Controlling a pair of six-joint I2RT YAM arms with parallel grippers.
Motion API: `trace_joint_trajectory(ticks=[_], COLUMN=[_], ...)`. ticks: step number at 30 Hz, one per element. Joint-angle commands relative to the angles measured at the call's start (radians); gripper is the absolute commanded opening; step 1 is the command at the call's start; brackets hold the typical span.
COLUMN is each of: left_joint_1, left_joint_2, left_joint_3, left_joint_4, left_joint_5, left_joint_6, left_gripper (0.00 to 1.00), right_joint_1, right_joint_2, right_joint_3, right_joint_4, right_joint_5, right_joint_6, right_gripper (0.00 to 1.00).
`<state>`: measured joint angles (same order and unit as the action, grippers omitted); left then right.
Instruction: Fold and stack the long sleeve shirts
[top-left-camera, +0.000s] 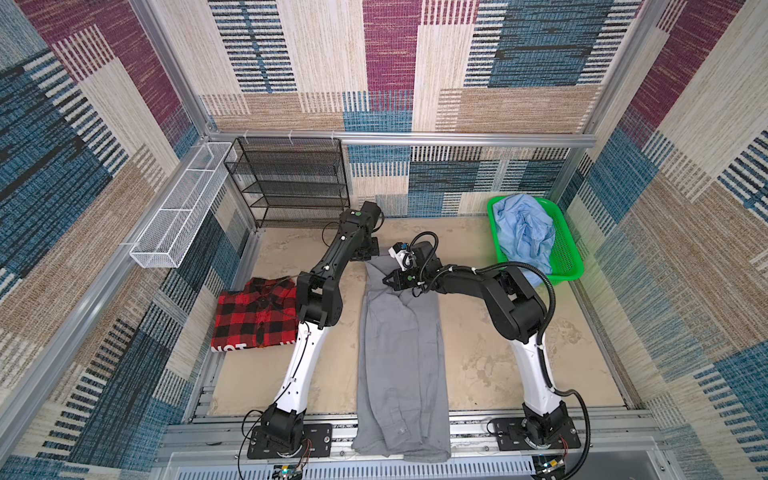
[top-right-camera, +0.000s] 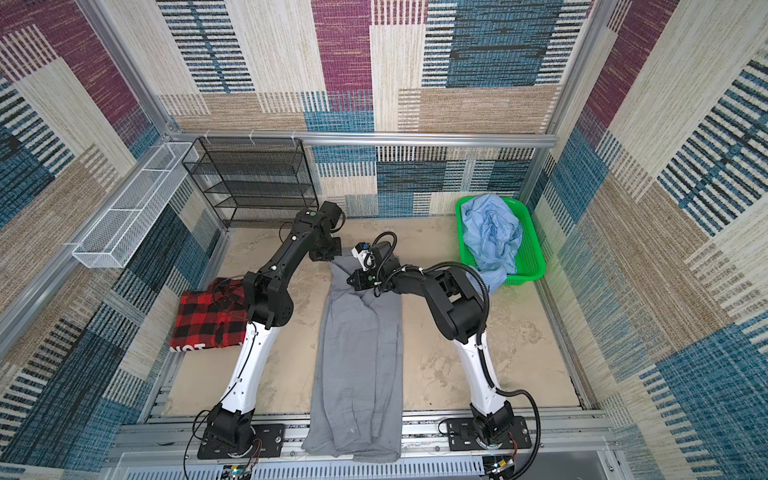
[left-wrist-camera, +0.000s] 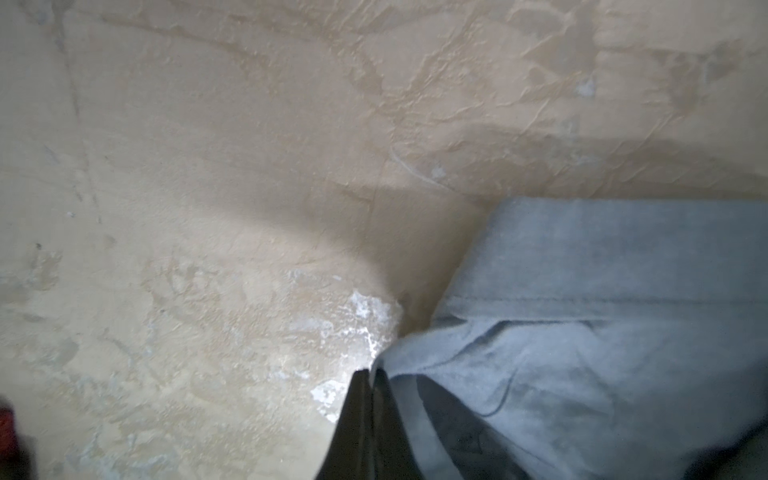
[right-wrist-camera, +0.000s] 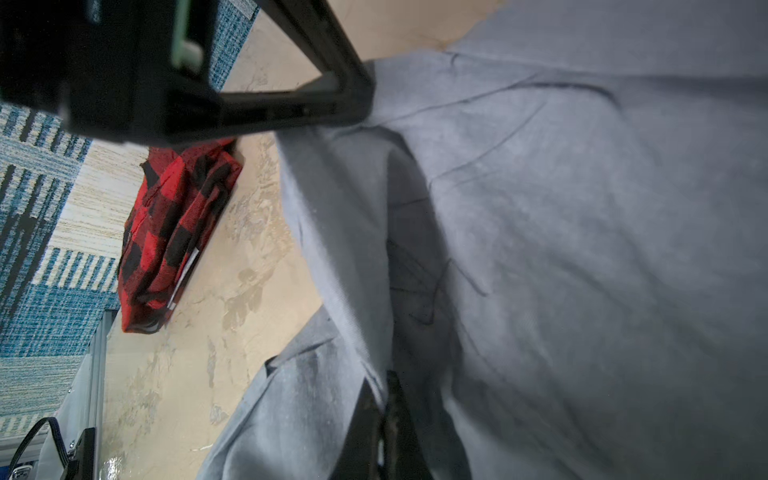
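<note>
The grey shirt (top-left-camera: 401, 345), clamped at its far end from 2 sides.
It lies as 1 long strip down the middle of the table (top-left-camera: 478, 353), its near end hanging over the front edge. The left gripper (left-wrist-camera: 368, 374) and right gripper (right-wrist-camera: 380, 399), jaws together, each clamp its cloth at the far end. The folded plaid shirt (top-left-camera: 253, 320) lies on the table's left side; the blue shirt (top-left-camera: 525, 232) fills the green basket (top-left-camera: 569, 257) at its far right corner.
</note>
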<state>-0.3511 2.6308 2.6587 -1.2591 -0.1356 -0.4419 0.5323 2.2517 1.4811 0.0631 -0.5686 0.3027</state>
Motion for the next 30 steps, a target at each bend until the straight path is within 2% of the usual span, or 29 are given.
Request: trace_joint_trajectory(ticks=[1,4,11,16,19,22,25,30], left_joint_1=[0.004,0.004,0.005,0.004,0.004,0.008,0.014,0.015], left_joint_2=[-0.008,0.001,-0.012,-0.123,-0.225,-0.323,-0.427,-0.617], left_joint_3=[0.025,0.055,0.089,-0.026,-0.189,-0.361,-0.545,-0.887], left_joint_4=[-0.008,-0.007,-0.008,-0.008,-0.006,-0.004,0.051,0.212], left_joint_5=[-0.077,-0.063,-0.068,-0.107,-0.162,-0.212,-0.164,-0.077], left_joint_6=[0.044,0.032,0.028,0.032,0.019,-0.024,-0.066,-0.123], left_gripper=[0.09,0.27,0.48,0.6,0.62,0.64,0.65,0.65], right_joint_1=[0.0,0.0,0.0,-0.003,-0.003,-0.005,-0.003,-0.003], right_joint_2=[0.023,0.041,0.031,0.008,-0.041,-0.09,-0.095,-0.053], right_joint_3=[0.015,0.025,0.002,-0.008,-0.026,-0.038,0.001,0.094], right_joint_4=[-0.028,-0.025,0.002,0.007,0.003,0.014,-0.013,-0.057], right_joint_5=[0.009,0.003,0.011,0.003,0.041,0.05,0.055,0.027], right_joint_6=[0.013,0.018,0.026,0.024,0.004,0.0,-0.001,-0.009], right_gripper=[0.0,0.0,0.0,0.0,0.09,0.3,0.43,0.47])
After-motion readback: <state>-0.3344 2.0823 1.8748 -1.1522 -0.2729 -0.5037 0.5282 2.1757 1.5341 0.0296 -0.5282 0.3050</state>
